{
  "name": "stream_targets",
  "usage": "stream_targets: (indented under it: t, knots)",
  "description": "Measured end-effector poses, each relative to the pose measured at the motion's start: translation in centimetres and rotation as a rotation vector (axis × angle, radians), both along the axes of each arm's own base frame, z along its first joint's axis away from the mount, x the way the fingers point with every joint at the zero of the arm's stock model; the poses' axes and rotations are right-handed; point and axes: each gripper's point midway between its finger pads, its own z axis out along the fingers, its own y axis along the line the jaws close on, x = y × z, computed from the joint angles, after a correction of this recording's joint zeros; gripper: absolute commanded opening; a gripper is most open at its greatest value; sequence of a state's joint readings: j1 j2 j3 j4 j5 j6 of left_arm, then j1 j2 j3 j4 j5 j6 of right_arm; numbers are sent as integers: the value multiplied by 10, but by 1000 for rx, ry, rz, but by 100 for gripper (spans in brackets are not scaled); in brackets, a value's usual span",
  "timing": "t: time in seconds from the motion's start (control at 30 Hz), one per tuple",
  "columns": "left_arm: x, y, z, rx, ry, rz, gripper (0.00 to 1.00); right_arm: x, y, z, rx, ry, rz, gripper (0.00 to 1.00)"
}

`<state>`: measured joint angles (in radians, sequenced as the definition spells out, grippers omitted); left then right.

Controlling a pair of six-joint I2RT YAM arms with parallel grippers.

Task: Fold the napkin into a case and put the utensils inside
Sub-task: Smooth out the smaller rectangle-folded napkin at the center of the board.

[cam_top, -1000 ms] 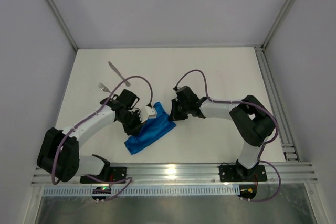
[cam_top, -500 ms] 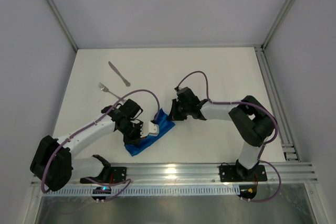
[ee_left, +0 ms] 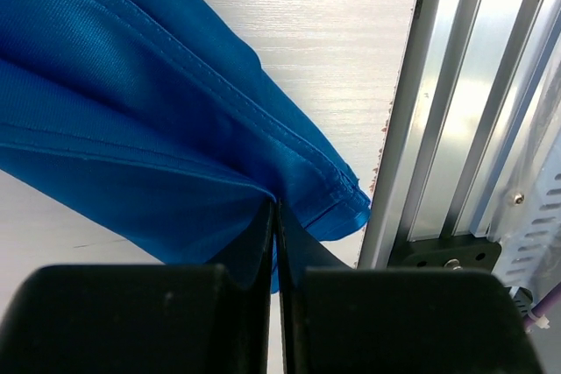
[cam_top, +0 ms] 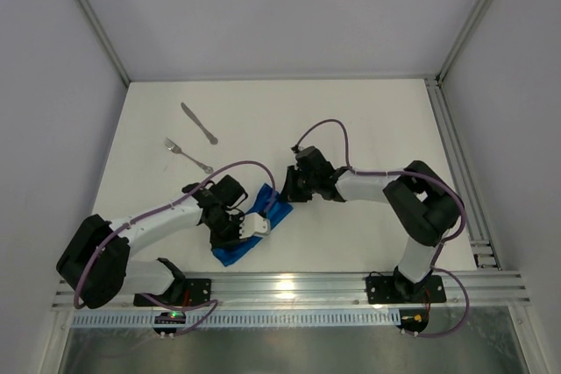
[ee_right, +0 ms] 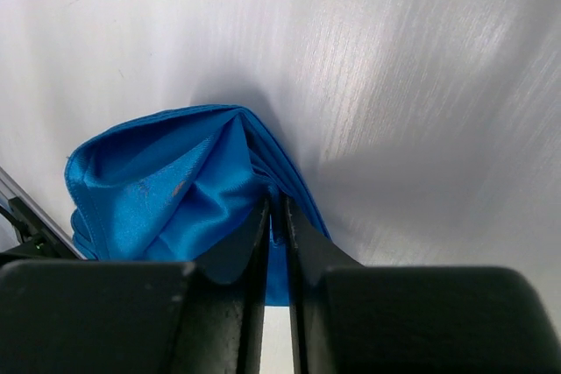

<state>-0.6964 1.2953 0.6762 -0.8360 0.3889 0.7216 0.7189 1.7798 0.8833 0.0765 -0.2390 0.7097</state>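
Wide white table [cam_top: 368, 120], and all the action sits close to its near edge, left of the middle. There's the napkin [cam_top: 277, 208], bright blue and shiny, bunched into a rumpled, layered strip lying at a slant, its lower end just beside the metal rail along that edge. It's not a tidy case yet, I'd say.

Left end effector [ee_left: 275, 212] is clenched tight on the stacked hems at the near end. Right end effector [ee_right: 274, 208] is pinched on a fold at the far end, jaws almost together.

Here's the worry: it's slick cloth gripped at both ends. Pull unevenly and the layers slide apart, or one hem slips free and the fold collapses. A tug toward the rail could snag it.

The knife [cam_top: 200, 123] and fork [cam_top: 188, 155] lie untouched toward the far left corner, well apart from the cloth.
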Motion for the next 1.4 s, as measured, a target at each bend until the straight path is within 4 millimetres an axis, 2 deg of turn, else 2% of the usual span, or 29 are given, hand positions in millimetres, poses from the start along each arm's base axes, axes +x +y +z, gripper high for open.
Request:
stream_targets:
  t: [0.17,0.33,0.57,0.67,0.8,0.9,0.93,1.03,1.07,1.17,1.27,1.4]
  knots:
    - [3,0,-2,6,-15,9,0,-6,-13,8,-56,-11,11,32]
    - [2,3,-4,18,-13,8,0,-2,-25,37,-103,-62,19,45]
    - [2,3,-4,20,-13,11,0,30,-1,89,-67,-186,60,57]
    - [2,3,-4,22,-14,12,0,40,15,90,-59,-200,92,58]
    - [2,4,-5,24,-16,13,0,38,31,71,-75,-177,138,58]
    - [2,4,-5,24,-15,15,0,30,38,55,-96,-150,170,49]
    - [2,4,-5,25,-15,16,0,27,39,50,-103,-141,178,35]
    - [2,4,-5,25,-13,20,0,20,38,41,-121,-123,191,19]
    - [2,4,-4,26,-12,24,0,17,36,39,-125,-120,191,10]
    - [2,4,-4,27,-8,32,0,2,20,26,-156,-93,178,4]
    - [1,4,-4,28,-8,33,0,-15,0,18,-182,-66,160,4]
    - [1,4,-5,32,-6,33,0,-24,-12,14,-199,-58,147,4]
